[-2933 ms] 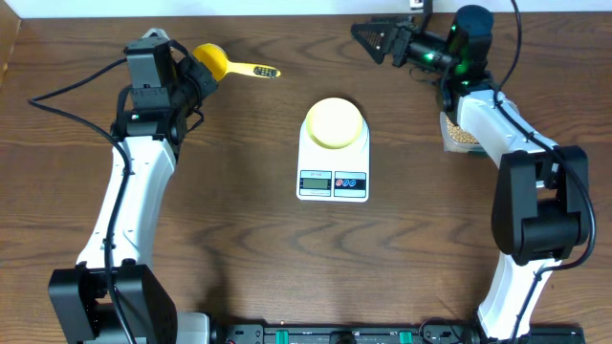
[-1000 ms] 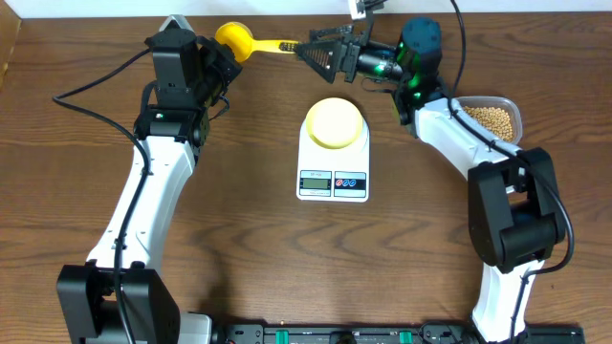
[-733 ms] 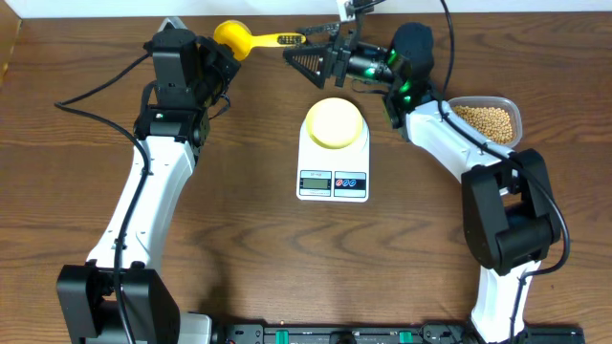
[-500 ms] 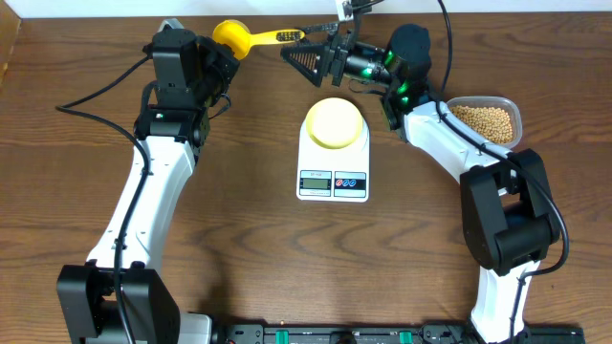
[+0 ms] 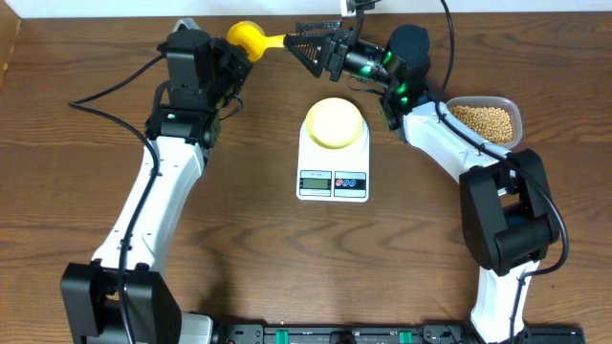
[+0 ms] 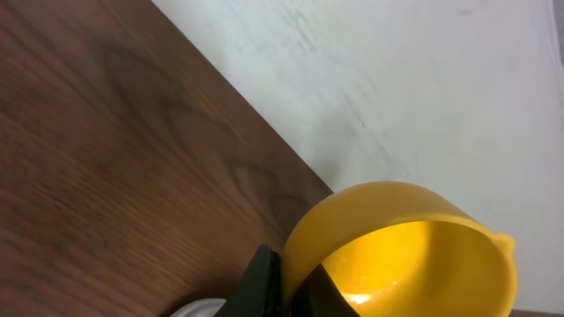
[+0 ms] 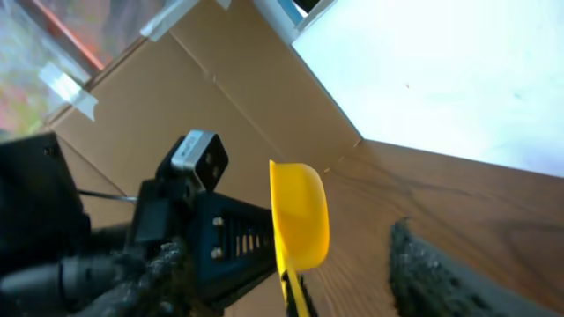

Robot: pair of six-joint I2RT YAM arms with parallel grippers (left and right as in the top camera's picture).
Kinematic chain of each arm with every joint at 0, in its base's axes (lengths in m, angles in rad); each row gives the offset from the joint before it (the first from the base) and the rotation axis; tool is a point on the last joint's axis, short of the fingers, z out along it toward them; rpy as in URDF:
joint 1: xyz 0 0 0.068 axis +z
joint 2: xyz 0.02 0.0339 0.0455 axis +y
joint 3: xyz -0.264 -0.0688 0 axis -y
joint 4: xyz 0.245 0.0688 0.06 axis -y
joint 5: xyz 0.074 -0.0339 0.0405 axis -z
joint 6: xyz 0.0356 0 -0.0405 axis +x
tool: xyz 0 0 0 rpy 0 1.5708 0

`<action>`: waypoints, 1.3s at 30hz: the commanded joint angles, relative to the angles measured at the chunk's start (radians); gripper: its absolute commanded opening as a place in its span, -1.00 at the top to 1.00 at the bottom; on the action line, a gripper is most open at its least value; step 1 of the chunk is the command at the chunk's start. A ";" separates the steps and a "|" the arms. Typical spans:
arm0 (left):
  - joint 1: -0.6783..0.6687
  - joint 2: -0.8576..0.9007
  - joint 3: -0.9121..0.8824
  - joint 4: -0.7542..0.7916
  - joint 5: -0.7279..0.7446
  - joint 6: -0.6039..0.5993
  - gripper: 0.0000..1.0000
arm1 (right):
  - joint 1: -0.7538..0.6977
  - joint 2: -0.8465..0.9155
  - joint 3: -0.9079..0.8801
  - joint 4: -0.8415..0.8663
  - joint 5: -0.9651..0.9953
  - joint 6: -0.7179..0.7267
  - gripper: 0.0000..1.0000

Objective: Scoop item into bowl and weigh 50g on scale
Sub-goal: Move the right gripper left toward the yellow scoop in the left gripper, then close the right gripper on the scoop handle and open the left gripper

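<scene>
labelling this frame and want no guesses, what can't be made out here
- scale: overhead, display digits too small to read
- scoop handle: overhead, covered by the right gripper; whether it grips cannot be told
- scoop handle: right wrist, cut off by the bottom edge
- hold of the left gripper on the scoop: left wrist, cut off by the bottom edge

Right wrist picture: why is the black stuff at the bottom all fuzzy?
Right wrist view: the black fingers sit too near the lens, so they blur; the yellow scoop is sharper, the wall glares white. Overhead view: crisp all over.
</scene>
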 commanded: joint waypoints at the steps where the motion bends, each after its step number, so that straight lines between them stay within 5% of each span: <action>1: -0.011 -0.012 0.018 0.007 -0.002 -0.007 0.85 | 0.005 0.000 0.018 0.002 0.015 0.002 -0.18; 8: -0.013 -0.012 0.018 0.011 -0.001 -0.007 0.85 | 0.004 0.000 0.018 0.002 0.014 0.002 0.15; 15: -0.016 -0.012 0.018 0.010 -0.002 -0.007 0.85 | 0.005 0.000 0.018 0.002 0.014 0.002 0.92; 19: -0.016 -0.012 0.018 0.010 -0.002 -0.007 0.83 | 0.002 0.000 0.018 0.002 0.014 0.002 0.98; 21: -0.016 -0.012 0.018 0.010 -0.002 -0.007 0.46 | 0.002 0.000 0.018 0.002 0.014 0.002 0.98; 25: -0.016 -0.012 0.018 0.010 -0.002 -0.007 -0.71 | 0.002 0.000 0.018 0.002 0.014 0.002 0.98; 39: -0.016 -0.012 0.018 -0.021 -0.002 -0.007 -0.73 | 0.001 0.000 0.018 0.002 0.019 -0.042 0.98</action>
